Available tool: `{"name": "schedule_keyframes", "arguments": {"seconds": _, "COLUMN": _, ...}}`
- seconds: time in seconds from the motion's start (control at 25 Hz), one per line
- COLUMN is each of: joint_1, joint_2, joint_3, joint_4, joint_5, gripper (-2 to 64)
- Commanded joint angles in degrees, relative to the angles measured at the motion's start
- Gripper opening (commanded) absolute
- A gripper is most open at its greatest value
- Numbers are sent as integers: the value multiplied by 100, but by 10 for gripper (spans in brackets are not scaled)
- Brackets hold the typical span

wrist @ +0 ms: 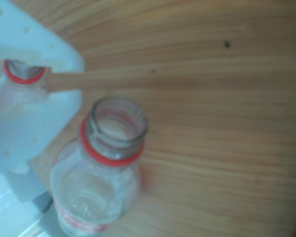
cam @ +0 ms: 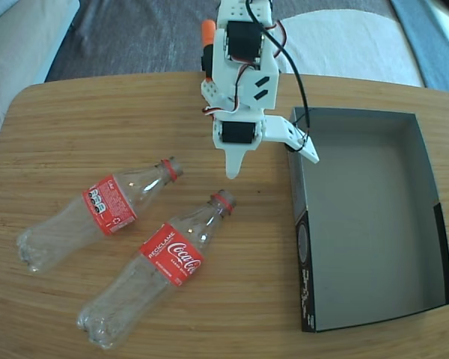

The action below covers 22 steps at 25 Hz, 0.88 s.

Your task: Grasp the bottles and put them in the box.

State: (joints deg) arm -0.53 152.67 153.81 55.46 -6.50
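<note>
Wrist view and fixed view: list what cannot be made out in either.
- Wrist view: blurred throughout; the near bottle label is cut off by the bottom edge.
- Wrist view: the far bottle is mostly hidden behind the white gripper finger; only its red ring shows.
- Fixed view: white markings on the box wall are too small to read.
- Fixed view: the arm's base is cut off by the top edge.

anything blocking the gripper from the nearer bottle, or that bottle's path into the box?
Nothing visible. The gripper hangs open above the table just past the nearer bottle's neck, bare wood between them. From that bottle to the box, only its low near wall to clear.
</note>
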Motion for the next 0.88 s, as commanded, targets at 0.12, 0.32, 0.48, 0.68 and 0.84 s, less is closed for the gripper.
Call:
{"name": "schedule_keyframes", "arguments": {"seconds": 0.12, "joint_1": -26, "joint_2": 62, "joint_3": -79, "joint_4": -9, "joint_5": 18, "gripper": -3}}
{"name": "schedule_keyframes", "arguments": {"seconds": 0.32, "joint_1": -35, "joint_2": 62, "joint_3": -79, "joint_4": -9, "joint_5": 18, "gripper": -3}}
{"name": "schedule_keyframes", "arguments": {"seconds": 0.48, "joint_1": -35, "joint_2": 62, "joint_3": -79, "joint_4": -9, "joint_5": 9, "gripper": -1}}
{"name": "schedule_keyframes", "arguments": {"seconds": 0.68, "joint_1": -44, "joint_2": 62, "joint_3": -79, "joint_4": -18, "joint_5": 9, "gripper": 3}}
{"name": "schedule_keyframes", "arguments": {"seconds": 0.84, "joint_1": 9, "joint_2": 62, "joint_3": -88, "joint_4": -88, "joint_5": 44, "gripper": 4}}
